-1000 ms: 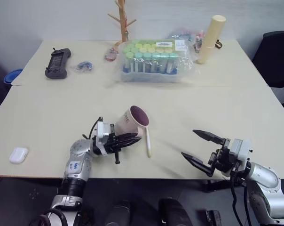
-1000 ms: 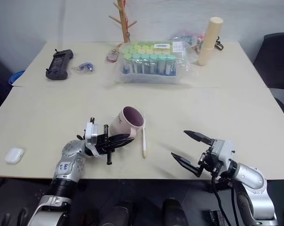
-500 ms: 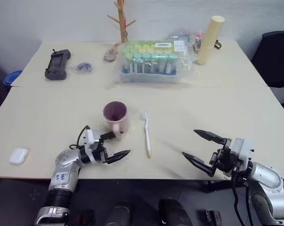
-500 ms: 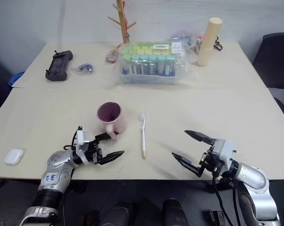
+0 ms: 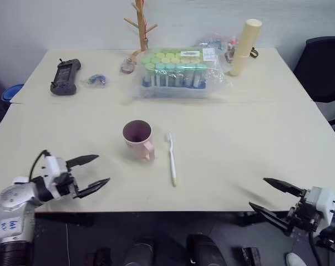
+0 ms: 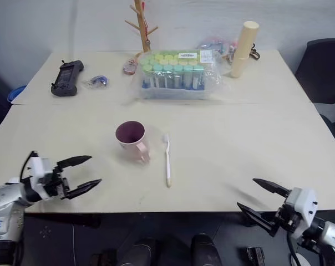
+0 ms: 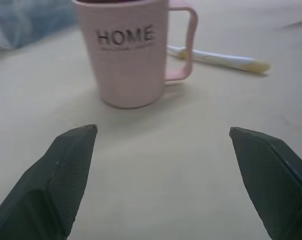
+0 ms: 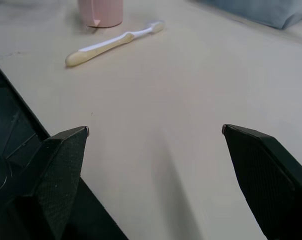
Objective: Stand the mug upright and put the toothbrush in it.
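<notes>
The pale pink mug (image 5: 137, 139) stands upright in the middle of the table, handle toward the front edge; its "HOME" print faces the left wrist view (image 7: 126, 50). Just right of it the toothbrush (image 5: 171, 158) lies flat on the table, bristle head away from me, also the toothbrush (image 8: 111, 42). My left gripper (image 5: 91, 173) is open and empty at the front left, well apart from the mug. My right gripper (image 5: 274, 197) is open and empty at the table's front right edge.
A wrapped rack of coloured tubes (image 5: 178, 71) sits at the back centre, with a wooden branch stand (image 5: 140, 25) and a tall cream cylinder (image 5: 245, 45) near it. A black controller (image 5: 62, 76) lies back left. A dark chair (image 5: 323, 66) stands at the right.
The mug went from tilted in my shut left gripper to standing upright. The left gripper opened and pulled away to the left. The right gripper drew back toward the front right edge.
</notes>
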Motion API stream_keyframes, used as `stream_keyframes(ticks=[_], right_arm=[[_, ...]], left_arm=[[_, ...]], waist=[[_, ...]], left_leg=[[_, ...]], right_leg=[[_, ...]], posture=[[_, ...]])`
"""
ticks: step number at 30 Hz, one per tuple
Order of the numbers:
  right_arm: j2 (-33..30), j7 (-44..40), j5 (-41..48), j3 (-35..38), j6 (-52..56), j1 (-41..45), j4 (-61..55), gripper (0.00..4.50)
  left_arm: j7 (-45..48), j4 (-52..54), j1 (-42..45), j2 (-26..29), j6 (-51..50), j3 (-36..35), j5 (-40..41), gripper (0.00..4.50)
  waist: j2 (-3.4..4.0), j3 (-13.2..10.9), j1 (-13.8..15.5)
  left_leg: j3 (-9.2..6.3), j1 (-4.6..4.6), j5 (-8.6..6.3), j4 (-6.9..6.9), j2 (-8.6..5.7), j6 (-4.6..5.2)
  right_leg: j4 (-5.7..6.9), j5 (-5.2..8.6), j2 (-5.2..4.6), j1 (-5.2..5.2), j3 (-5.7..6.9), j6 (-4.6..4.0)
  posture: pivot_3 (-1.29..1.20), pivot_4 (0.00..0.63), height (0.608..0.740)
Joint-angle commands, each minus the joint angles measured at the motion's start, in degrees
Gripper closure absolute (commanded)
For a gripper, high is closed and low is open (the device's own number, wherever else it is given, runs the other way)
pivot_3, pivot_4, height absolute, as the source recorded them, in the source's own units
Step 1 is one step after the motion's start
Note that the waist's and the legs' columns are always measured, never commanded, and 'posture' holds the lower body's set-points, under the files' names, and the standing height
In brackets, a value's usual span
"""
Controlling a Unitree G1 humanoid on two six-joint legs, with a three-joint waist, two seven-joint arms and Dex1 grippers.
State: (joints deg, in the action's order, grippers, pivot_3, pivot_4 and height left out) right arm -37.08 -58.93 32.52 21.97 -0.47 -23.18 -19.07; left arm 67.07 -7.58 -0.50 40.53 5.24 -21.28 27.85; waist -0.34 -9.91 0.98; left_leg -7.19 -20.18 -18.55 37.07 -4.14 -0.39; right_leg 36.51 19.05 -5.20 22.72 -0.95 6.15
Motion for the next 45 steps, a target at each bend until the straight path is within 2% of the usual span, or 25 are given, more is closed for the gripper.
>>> stream_keyframes(ticks=[1,4,6,8,10,13,14,17,21,29,33,37,40,43,45], right_arm=[[-0.54,13.3,-0.91,-10.5,17.22,11.1,-10.9,0.0],[2.46,25.18,-0.49,-23.44,40.16,28.55,-14.03,0.0],[4.39,29.03,-0.33,-27.79,48.96,35.67,-13.97,0.0],[10.27,35.09,0.14,-30.74,59.72,43.84,-10.78,0.0],[15.91,39.32,0.72,-30.47,66.4,48.57,-7.72,0.0],[17.9,41.41,-5.65,-37.53,67.65,54.47,-0.77,0.0],[17.75,41.84,-7.84,-40.18,67.26,56.02,1.65,0.0],[16.55,39.71,-11.06,-44.71,64.84,58.23,5.35,0.57],[17.27,39.04,-12.78,-45.14,64.95,59.82,7.53,1.94],[15.95,34.98,-12.86,-41.39,65.58,61.49,10.85,4.34],[12.01,33.49,-14.86,-37.61,60.28,61.7,13.53,4.37],[13.63,26.37,-8.22,-28.05,48.62,61.14,11.58,4.37],[19.11,15.6,-1.59,-22.5,32.65,60.79,9.51,4.37],[24.58,14.37,-4.09,-23.9,22.64,64.22,13.06,4.37],[30.33,14.26,-5.57,-25.4,15.37,67.25,17.94,4.37]], left_arm=[[0.25,3.67,-1.54,1.89,-2.8,-1.69,2.23,0.01],[-0.84,6.74,-1.38,0.7,-4.71,-0.27,2.96,0.01],[-1.7,8.48,-1.15,0.02,-6.1,0.15,3.46,0.01],[-2.34,10.71,-1.31,-0.56,-7.31,0.75,3.82,0.01],[-2.8,12.03,-1.34,-0.87,-8.07,1.27,3.83,0.01],[-3.11,13.36,-1.39,-1.23,-8.89,1.85,3.63,0.01],[-3.28,13.75,-1.42,-1.31,-9.08,1.89,3.6,0.01],[-3.59,14.48,-1.47,-1.28,-9.21,1.67,3.5,0.0],[-3.89,15.87,-2.05,-1.06,-9.85,0.69,4.14,0.0],[-2.04,18.08,-4.46,1.16,-11.95,-0.74,5.99,0.0],[-3.33,17.72,-3.74,0.33,-10.86,-2.5,6.58,0.0],[-5.85,19.6,-4.92,-0.92,-12.78,-4.13,8.8,0.0],[-8.18,20.77,-5.92,-2.48,-14.67,-5.44,10.87,0.0],[-10.47,20.83,-6.31,-4.31,-15.04,-6.62,11.96,0.0],[-11.02,20.08,-6.66,-5.31,-14.29,-6.75,11.63,0.0]], waist=[[0.0,0.0,-0.33],[0.04,-0.03,-0.99],[0.05,-0.02,-0.72],[-0.01,0.01,-0.27],[-0.02,0.02,-0.54],[-0.02,0.02,-1.01],[-0.02,0.02,-1.14],[-0.06,0.04,-1.35],[-0.09,0.06,-1.56],[-0.09,0.06,-2.49],[-0.09,0.06,-2.2],[-0.08,0.04,-1.57],[-0.04,0.01,-2.48],[-0.02,0.0,-3.35],[-0.02,0.0,-3.49]], left_leg=[[-0.01,0.0,0.01,0.0,0.0,-0.02],[-0.03,-0.02,0.14,0.02,-0.01,-0.26],[-0.1,-0.1,0.14,-0.02,0.0,-0.32],[-0.3,-0.43,0.13,-0.03,0.01,-0.4],[-0.26,-0.91,0.12,0.09,0.0,-0.42],[-0.24,-1.1,0.13,0.17,-0.1,-0.42],[-0.19,-1.1,0.14,0.18,-0.13,-0.39],[-0.06,-0.96,0.14,0.24,-0.15,-0.35],[-0.07,-0.79,0.21,0.21,-0.09,-0.43],[-0.09,-0.81,0.21,0.1,-0.08,-0.43],[-0.09,-0.86,0.21,0.15,-0.11,-0.41],[-0.08,-0.92,0.21,0.2,-0.15,-0.38],[-0.02,-0.96,0.21,0.08,-0.07,-0.38],[0.01,-0.88,0.21,0.01,0.05,-0.42],[0.0,-0.88,0.22,0.06,0.05,-0.44]], right_leg=[[0.01,0.0,0.0,0.0,0.0,0.0],[0.05,0.0,-0.01,0.06,-0.03,-0.01],[0.05,0.01,-0.01,0.19,0.01,-0.06],[0.0,0.08,-0.02,0.5,0.21,-0.15],[0.06,0.07,-0.02,0.92,0.26,-0.15],[0.29,0.07,-0.18,1.08,0.45,-0.14],[0.27,0.07,-0.21,1.06,0.49,-0.14],[0.26,0.07,-0.24,1.01,0.48,-0.14],[0.5,0.07,-0.2,0.99,0.46,-0.14],[0.4,0.07,-0.2,1.01,0.47,-0.14],[0.38,0.07,-0.22,1.0,0.48,-0.14],[0.36,0.07,-0.23,1.01,0.47,-0.14],[0.35,0.07,-0.19,1.1,0.45,-0.13],[0.43,0.07,-0.08,1.14,0.45,-0.14],[0.46,0.07,-0.09,1.15,0.46,-0.14]], posture=[[0.0,0.15,0.74],[0.0,0.15,0.74],[0.0,0.15,0.74],[0.0,0.15,0.74],[0.0,0.15,0.74],[0.0,0.15,0.74],[0.0,0.15,0.74],[0.0,0.15,0.74],[0.0,0.15,0.74],[0.0,0.15,0.74],[0.0,0.15,0.74],[0.0,0.15,0.74],[0.0,0.15,0.74],[0.0,0.15,0.74],[0.0,0.15,0.74]])
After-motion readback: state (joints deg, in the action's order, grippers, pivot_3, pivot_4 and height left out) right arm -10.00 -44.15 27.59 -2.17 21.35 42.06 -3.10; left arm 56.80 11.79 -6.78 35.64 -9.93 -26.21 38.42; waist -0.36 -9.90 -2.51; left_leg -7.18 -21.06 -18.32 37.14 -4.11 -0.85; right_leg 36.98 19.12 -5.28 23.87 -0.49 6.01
